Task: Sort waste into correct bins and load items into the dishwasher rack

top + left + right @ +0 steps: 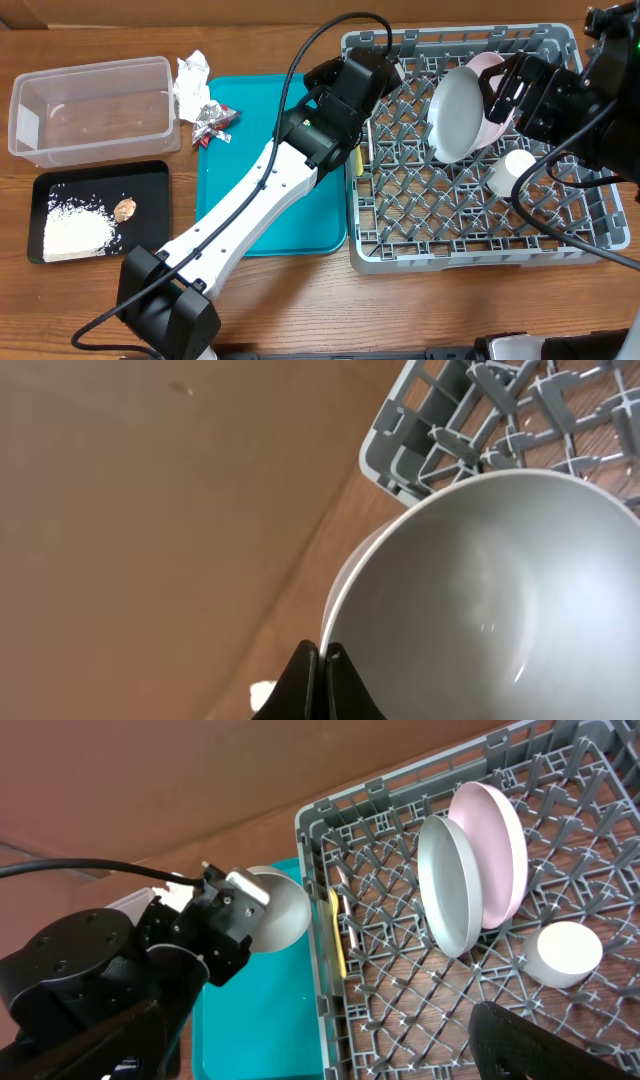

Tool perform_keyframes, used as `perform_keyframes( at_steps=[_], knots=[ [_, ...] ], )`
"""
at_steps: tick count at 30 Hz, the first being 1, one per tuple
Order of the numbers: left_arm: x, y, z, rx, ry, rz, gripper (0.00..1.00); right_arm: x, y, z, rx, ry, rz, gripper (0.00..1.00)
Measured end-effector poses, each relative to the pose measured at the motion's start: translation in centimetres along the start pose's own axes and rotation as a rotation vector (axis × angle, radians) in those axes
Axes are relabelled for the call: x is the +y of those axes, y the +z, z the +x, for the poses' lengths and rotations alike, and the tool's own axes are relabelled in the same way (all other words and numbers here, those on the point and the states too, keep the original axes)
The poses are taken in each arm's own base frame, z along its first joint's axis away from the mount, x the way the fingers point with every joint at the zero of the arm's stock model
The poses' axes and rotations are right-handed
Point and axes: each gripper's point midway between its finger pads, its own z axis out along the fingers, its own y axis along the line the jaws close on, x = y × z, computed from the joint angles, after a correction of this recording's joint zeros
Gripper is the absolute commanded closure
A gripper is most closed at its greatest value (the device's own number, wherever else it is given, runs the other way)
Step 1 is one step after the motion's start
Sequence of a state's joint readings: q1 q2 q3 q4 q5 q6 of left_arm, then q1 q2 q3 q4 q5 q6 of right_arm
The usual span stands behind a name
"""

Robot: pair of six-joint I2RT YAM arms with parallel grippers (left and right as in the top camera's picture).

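Left gripper [322,656] fills the bottom of the left wrist view, fingers pressed shut on the rim of the grey bowl [500,580]. The bowl is off the surface and tipped on its side, with a corner of the dishwasher rack [480,235] just behind it. In the right wrist view the same bowl [275,910] hangs at the rack's left wall, above the edge of the teal tray [225,160]. Right gripper [505,92] is spread wide and holds nothing; it sits over the rack's upper right, close to the plates. The pale grey-blue plate [450,885] and white-pink plate [495,850] stand on edge between the pegs, leaning together, grey-blue in front. The small white cup [565,952] is in the rack just right of them; can't tell which way up. The yellow spoon [337,932] lies along the rack's left wall. The red snack wrapper [213,120] is on the teal tray's upper left corner. The crumpled napkin [192,78] is on the table just above it, beside the clear tub [90,68]. The black tray [150,185] sits below the tub with rice grains [75,230] heaped at its lower left and the brown morsel [124,208] just beside the heap.
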State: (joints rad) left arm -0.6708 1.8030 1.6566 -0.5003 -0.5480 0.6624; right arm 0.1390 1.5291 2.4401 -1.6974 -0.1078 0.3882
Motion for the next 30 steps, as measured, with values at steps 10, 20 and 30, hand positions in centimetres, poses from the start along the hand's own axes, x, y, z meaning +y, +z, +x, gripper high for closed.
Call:
perform_keyframes(
  at_steps=[10, 20, 30],
  knots=[
    [-3.3, 0.2, -2.2, -0.249, -0.218, 0.419, 0.96, 0.0, 0.0, 0.0, 0.001, 0.000, -0.001, 0.00],
    [-1.9, -2.0, -0.2, -0.451, -0.461, 0.862, 0.96, 0.0, 0.0, 0.0, 0.001, 0.000, 0.000, 0.00],
    [-4.0, -0.4, 6.1, -0.069, -0.551, 0.817, 0.96, 0.0, 0.0, 0.0, 0.001, 0.000, 0.000, 0.00]
  ],
)
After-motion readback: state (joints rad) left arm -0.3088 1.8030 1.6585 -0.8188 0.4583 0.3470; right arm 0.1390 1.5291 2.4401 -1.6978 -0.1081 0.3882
